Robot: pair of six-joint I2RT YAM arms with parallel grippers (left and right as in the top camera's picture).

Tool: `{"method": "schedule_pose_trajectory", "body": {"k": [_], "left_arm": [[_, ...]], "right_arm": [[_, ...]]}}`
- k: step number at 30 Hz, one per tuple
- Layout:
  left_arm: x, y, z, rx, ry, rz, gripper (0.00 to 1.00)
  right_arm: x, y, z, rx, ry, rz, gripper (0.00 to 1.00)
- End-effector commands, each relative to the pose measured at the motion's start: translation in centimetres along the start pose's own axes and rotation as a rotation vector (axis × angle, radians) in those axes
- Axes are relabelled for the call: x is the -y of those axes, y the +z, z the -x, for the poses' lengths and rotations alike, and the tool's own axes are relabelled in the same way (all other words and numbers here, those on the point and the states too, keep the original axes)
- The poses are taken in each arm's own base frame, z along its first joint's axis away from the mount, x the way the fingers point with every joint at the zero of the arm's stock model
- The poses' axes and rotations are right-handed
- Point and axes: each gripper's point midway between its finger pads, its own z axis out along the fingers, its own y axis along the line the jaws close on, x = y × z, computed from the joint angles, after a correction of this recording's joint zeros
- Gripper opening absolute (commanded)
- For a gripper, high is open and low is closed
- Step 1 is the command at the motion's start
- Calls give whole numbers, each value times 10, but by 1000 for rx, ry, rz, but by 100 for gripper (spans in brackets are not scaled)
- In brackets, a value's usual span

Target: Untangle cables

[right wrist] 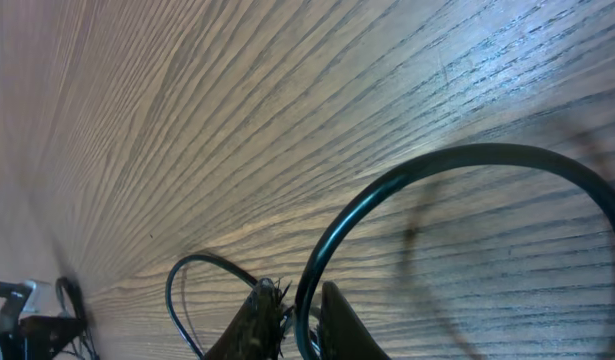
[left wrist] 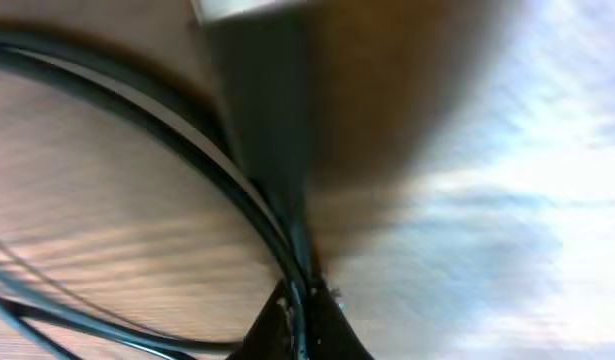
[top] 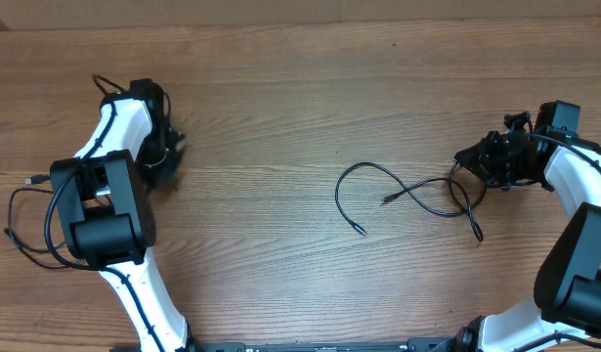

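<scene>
Wood-grain table [top: 280, 88] lies under both arms. At the right end of the crossed cables [top: 417, 191], the right gripper [top: 464, 161] reaches in low, its fingers [right wrist: 249, 318] pinching one loop. Well left of the cables, the left arm folds over and the left gripper [top: 171, 149] points down, fingers pressed together; blur hides whether they hold anything. Farther left lies another cable [top: 21, 235].

Left arm [top: 119, 132] extended forward on its own side, wrist pitched down. Left gripper [left wrist: 305, 318] has its jaws fully closed, and its wrist view is motion-blurred. Right arm [top: 579, 176] elbows out and points inward. Right gripper [right wrist: 299, 325] sits low, jaws nearly together, pinching a cable [right wrist: 407, 175].
</scene>
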Motion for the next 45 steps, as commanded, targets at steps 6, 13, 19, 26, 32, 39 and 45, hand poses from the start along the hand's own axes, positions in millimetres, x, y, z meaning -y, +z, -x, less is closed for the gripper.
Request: {"method": "schedule_pose_trajectory", "body": {"k": [6,13,19,26,32,39,45], "left_arm": [[-12,37,37,114,-54,40,4],[-38,29,73,285,-163,104,4],[-78,30,79,412,-416,73,4],[-116,44,50,398,-619,59,4],[-120,44,48,429,-656,-21,100],[-119,-2,65,450,-612,-88,100],[-115,-98,88,579,-555,-272,100]], "right_arm": [[0,2,0,-5,-8,0,13],[0,2,-1,-5,-8,0,13],[0,2,0,-5,-7,0,13],[0,2,-1,-6,-7,0,13],[0,2,-1,-6,-7,0,13],[0,2,-1,-8,-5,-1,13],[1,2,-2,-10,-4,-2,13]]}}
